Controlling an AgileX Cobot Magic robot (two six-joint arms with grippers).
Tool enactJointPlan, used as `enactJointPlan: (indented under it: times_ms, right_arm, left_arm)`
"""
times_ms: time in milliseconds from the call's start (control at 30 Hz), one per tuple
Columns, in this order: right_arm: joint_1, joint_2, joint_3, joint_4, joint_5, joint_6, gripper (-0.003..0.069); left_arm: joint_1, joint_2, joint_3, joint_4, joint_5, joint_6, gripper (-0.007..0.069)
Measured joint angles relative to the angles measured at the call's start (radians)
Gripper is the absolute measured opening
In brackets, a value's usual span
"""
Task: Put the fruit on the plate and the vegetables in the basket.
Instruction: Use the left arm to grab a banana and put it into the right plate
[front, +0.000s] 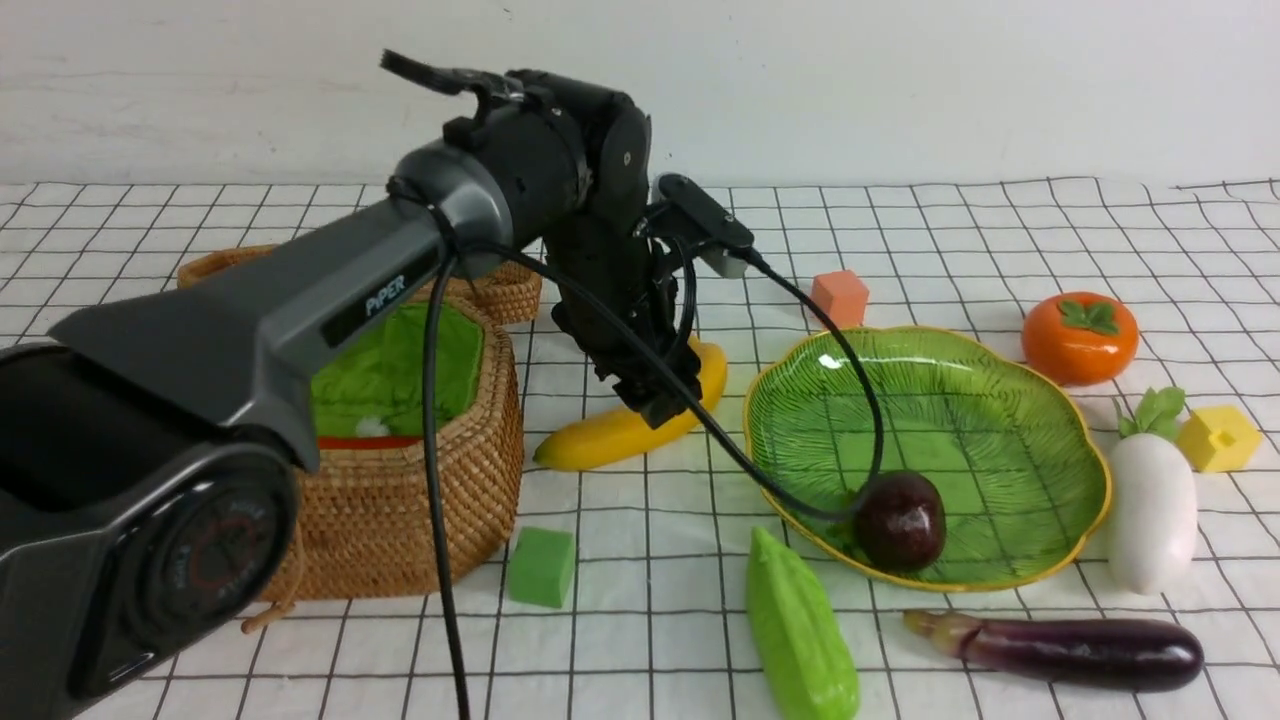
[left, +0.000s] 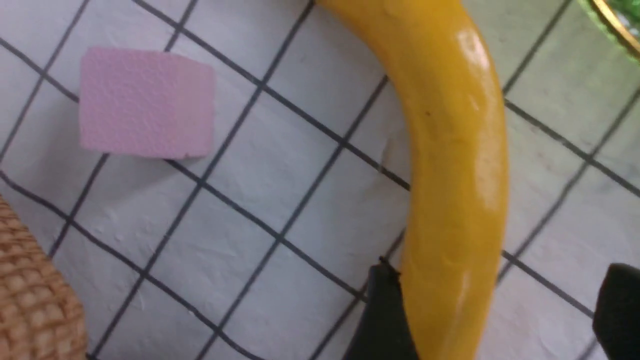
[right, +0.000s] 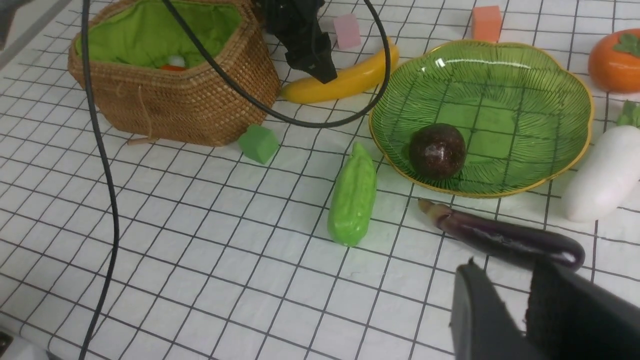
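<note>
The left gripper (left: 500, 300) is spread above the banana (left: 450, 150), lying mid-tabletop between basket (front: 400, 530) and plate (front: 980, 420). The right gripper (right: 527, 280) has its jaws slightly apart, holding nothing.

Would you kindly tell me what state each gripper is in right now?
Left gripper: open, above the banana.
Right gripper: empty, jaws slightly apart.
</note>
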Motion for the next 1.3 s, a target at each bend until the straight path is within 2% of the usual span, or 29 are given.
enactJointPlan:
  times_ms: [167,333,467,567,767,933,1033,1133,1300]
  right_arm:
    - [0.000,0.000,0.000,0.003,0.001,0.000,0.0183]
    - [0.000,0.000,0.000,0.007,0.002,0.000,0.0187]
    - [0.000,0.000,0.000,0.010,0.002,0.000,0.0191]
    - [0.000,0.000,0.000,0.014,0.002,0.000,0.0193]
    - [0.000,0.000,0.000,0.014,0.002,0.000,0.0197]
    - [0.000,0.000,0.000,0.014,-0.007,0.000,0.0199]
    - [0.000,0.000,0.000,0.012,-0.030,-0.008,0.0202]
    - [0.000,0.000,0.000,0.014,-0.050,-0.019,0.0204]
    - [0.000,0.000,0.000,0.028,-0.036,-0.019,0.0204]
  left_arm:
    - [0.000,0.035,0.000,0.050,-0.035,0.022,0.0540]
    - [0.000,0.072,0.000,0.057,-0.056,0.040,0.0505]
    - [0.000,0.100,-0.001,0.055,-0.048,0.044,0.0428]
    - [-0.001,0.101,-0.001,0.053,-0.040,0.018,0.0304]
    - [-0.008,0.057,0.004,0.058,-0.010,-0.042,0.0311]
    - [-0.071,-0.091,0.003,0.035,-0.008,0.004,0.0311]
    - [-0.125,-0.132,-0.001,-0.032,-0.069,0.079,0.0311]
    - [-0.177,-0.113,-0.001,-0.144,-0.205,0.142,0.0311]
    - [-0.208,-0.027,-0.001,-0.200,-0.362,0.177,0.0311]
